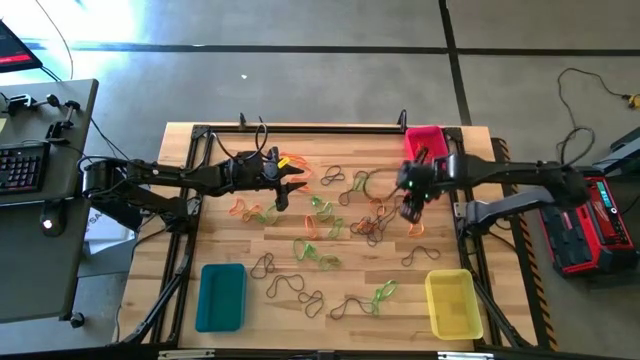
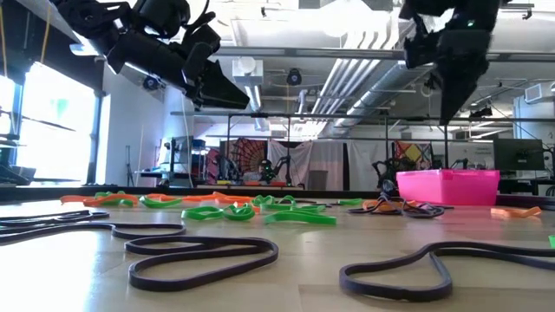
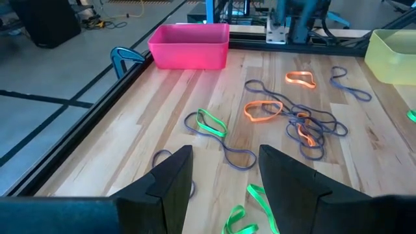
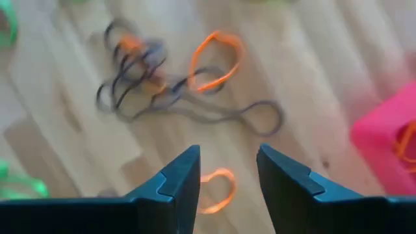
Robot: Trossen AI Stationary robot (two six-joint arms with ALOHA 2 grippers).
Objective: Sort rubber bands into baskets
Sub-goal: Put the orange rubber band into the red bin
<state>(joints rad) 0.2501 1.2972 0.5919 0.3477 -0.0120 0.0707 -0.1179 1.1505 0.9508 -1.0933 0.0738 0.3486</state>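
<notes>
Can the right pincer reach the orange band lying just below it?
Probably yes: the right pincer is open above the orange band, which lies alone on bare wood, apart from the tangle.

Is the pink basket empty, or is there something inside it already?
Not empty. In the right wrist view an orange rubber band lies inside the pink basket. How many more it holds cannot be told.

Readable text: none in any view.
Labels, brands, numbers, signs: none legible on table, baskets or arms.
</notes>
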